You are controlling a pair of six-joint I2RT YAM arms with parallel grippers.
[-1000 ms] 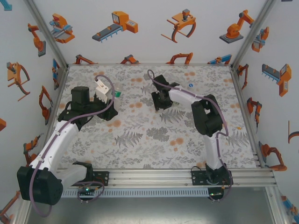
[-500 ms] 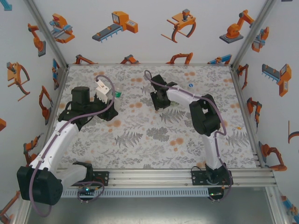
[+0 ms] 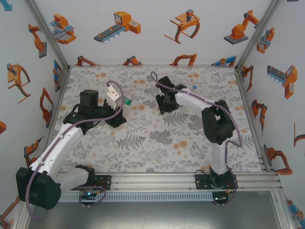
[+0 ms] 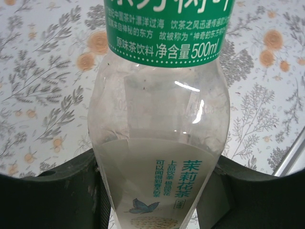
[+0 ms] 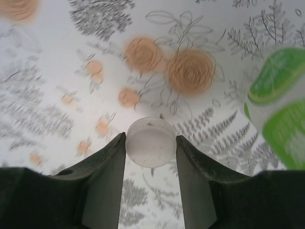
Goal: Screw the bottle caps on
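My left gripper point(image 4: 157, 193) is shut on the whitish-clear bottle point(image 4: 157, 114) with the green-and-white label, its jaws pressing both sides of the lower body. From above, that gripper point(image 3: 117, 110) sits left of the table's centre, and the bottle's green part point(image 3: 127, 100) sticks out to its right. My right gripper point(image 5: 151, 137) is shut on a small round whitish cap point(image 5: 151, 145), held just above the table. In the top view the right gripper point(image 3: 166, 103) is at mid-table. A small blue cap point(image 3: 194, 87) lies at the back right.
A blurred green-and-white object point(image 5: 279, 95) shows at the right edge of the right wrist view, close to that gripper. The floral tablecloth point(image 3: 152, 143) covers the table. Printed walls point(image 3: 152, 28) close it in on three sides.
My left arm has carried the bottle to the right, toward the table's middle. The right arm's elbow has swung right, while its gripper stays near the same spot.
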